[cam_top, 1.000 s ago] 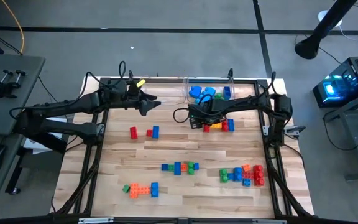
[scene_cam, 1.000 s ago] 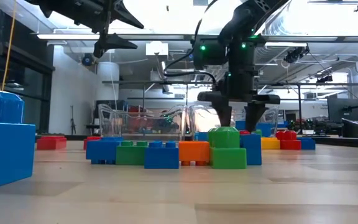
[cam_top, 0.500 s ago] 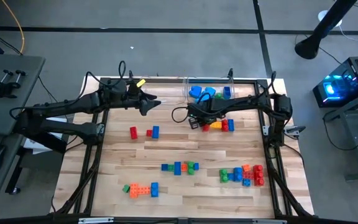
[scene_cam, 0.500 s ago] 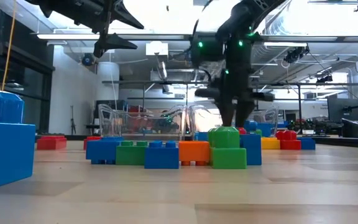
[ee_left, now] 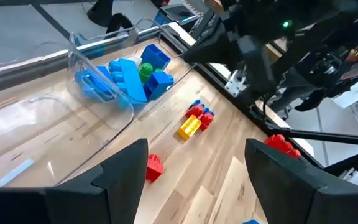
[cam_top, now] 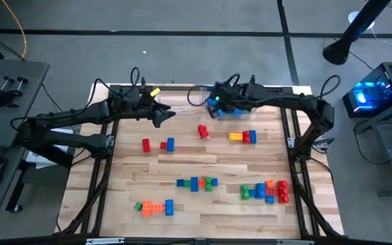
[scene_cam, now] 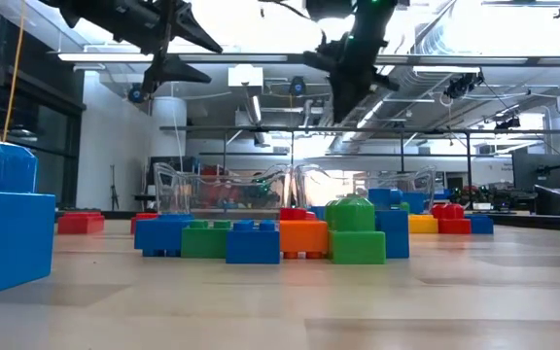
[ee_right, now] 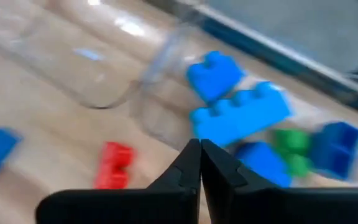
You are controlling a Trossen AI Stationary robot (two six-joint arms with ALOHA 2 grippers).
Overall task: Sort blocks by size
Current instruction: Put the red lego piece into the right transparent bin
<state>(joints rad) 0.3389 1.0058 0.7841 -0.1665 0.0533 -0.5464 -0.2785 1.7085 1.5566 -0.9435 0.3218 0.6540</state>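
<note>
A lone red block (cam_top: 203,131) lies on the table left of a short yellow, red and blue row (cam_top: 242,137). It also shows in the right wrist view (ee_right: 114,165). My right gripper (cam_top: 213,107) hangs high above the table near the bin of blue blocks, its fingers (ee_right: 200,149) shut with nothing between them. My left gripper (cam_top: 163,116) hovers open at the far left, clear of everything (ee_left: 197,163). More blocks lie in groups nearer the front: a trio (cam_top: 158,144), a blue and green row (cam_top: 196,183), a mixed cluster (cam_top: 267,190) and an orange row (cam_top: 155,207).
Two clear bins stand at the table's far edge. The right one (cam_top: 231,102) holds blue and green blocks (ee_left: 132,74). The left one (cam_top: 179,99) shows nothing inside. Bare wood lies around the lone red block. A big blue block (scene_cam: 3,224) sits close to the low camera.
My right gripper has shut, risen well clear of the table and gone toward the far edge, over the bin of blue blocks. A red block that stood by the left end of the yellow, red and blue row now lies alone farther left.
</note>
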